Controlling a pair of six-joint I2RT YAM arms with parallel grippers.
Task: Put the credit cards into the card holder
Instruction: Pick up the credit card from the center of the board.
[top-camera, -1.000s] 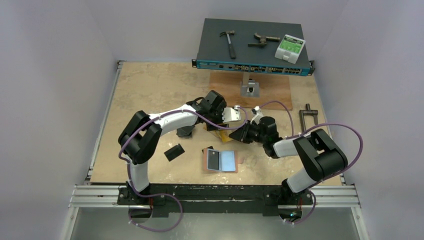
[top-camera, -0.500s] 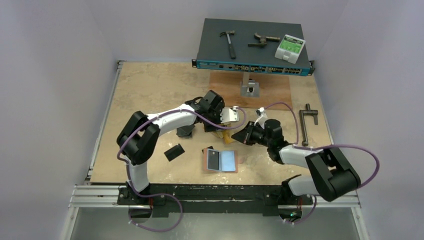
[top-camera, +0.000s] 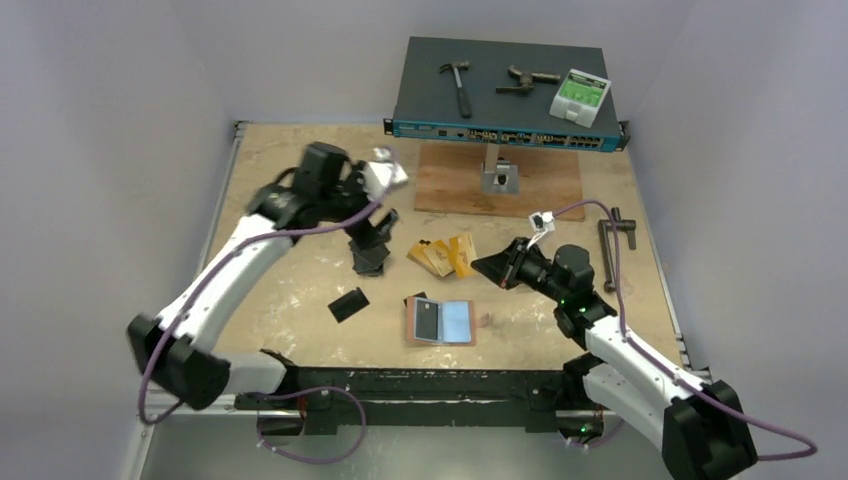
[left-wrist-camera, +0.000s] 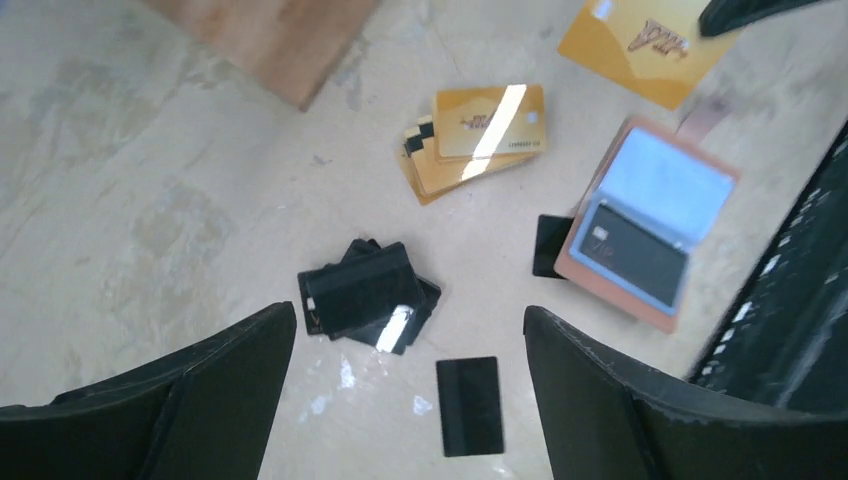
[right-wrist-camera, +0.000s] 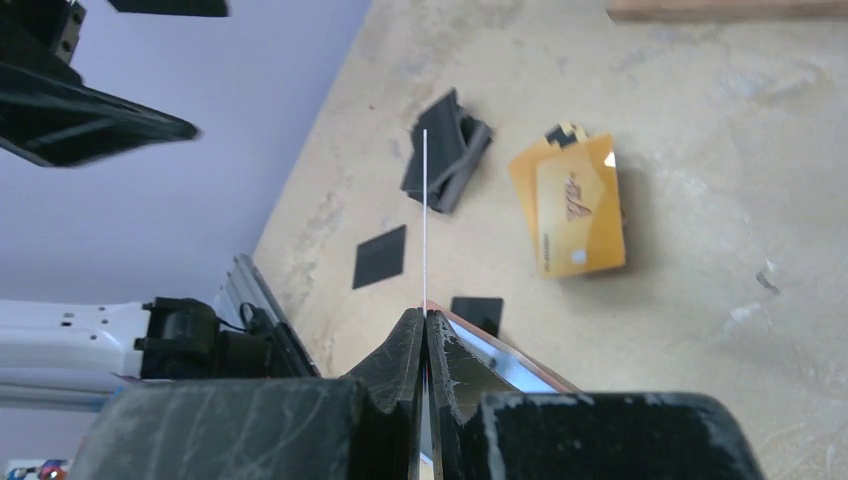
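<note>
Change noted: the left arm (top-camera: 235, 265) has swung up and away from the gold pile (top-camera: 433, 257). It now stands well off the holder's (top-camera: 441, 343) far-left side. The right arm (top-camera: 620, 350) has risen nearly straight up, taking one gold card (left-wrist-camera: 640, 40) with it. I read this as the pick being complete and the card ready to be carried to a slot.

The holder lies open and flat, with a black card already in its left half. The gold pile sits just beyond the holder. The black stack (top-camera: 370, 255) is further out to its far left.

Left gripper (left-wrist-camera: 408, 318): jaws spread wide, nothing between them, high over the black stack.

Right gripper (right-wrist-camera: 425, 318): jaws fully closed, pinching the gold card edge-on near the holder's far-right corner.
</note>
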